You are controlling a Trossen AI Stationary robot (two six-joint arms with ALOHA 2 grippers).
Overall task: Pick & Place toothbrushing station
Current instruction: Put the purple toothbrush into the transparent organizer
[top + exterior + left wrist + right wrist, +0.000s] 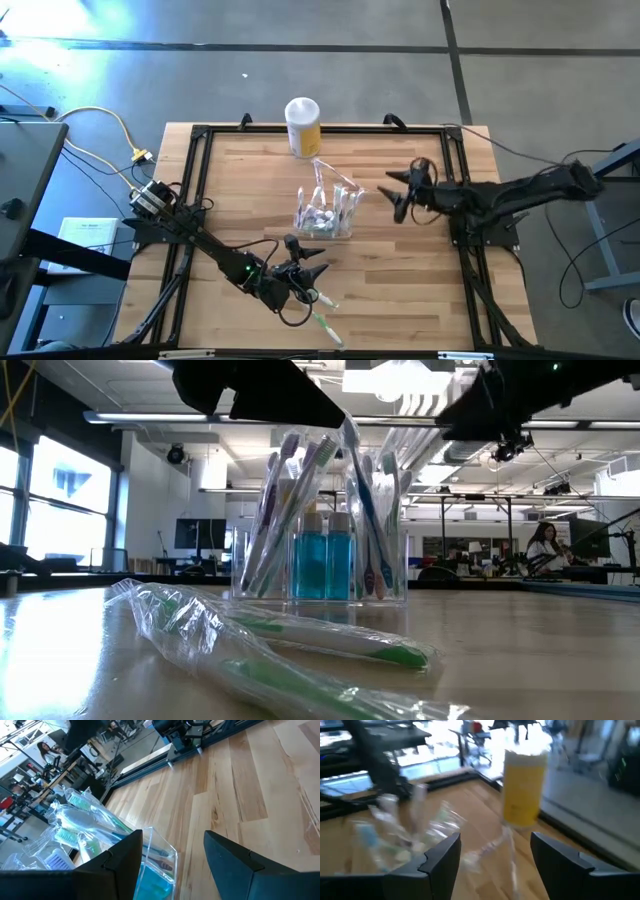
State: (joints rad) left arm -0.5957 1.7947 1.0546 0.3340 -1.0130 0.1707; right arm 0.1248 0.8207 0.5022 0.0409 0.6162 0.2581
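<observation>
I see bare wood across the left part of the table [230, 190] and along its right edge, open for a pass. The toothbrushing station [325, 212] blocks the centre, with the yellow canister [303, 126] standing near it toward the top edge. Wrapped toothbrushes [322, 318] lie loose at lower centre, by my left gripper [312, 272].

Right pincer [495, 862] fingers spread; yellow canister [524, 787] upright on table [470, 805], toothbrushing station [395, 840] nearby
</observation>
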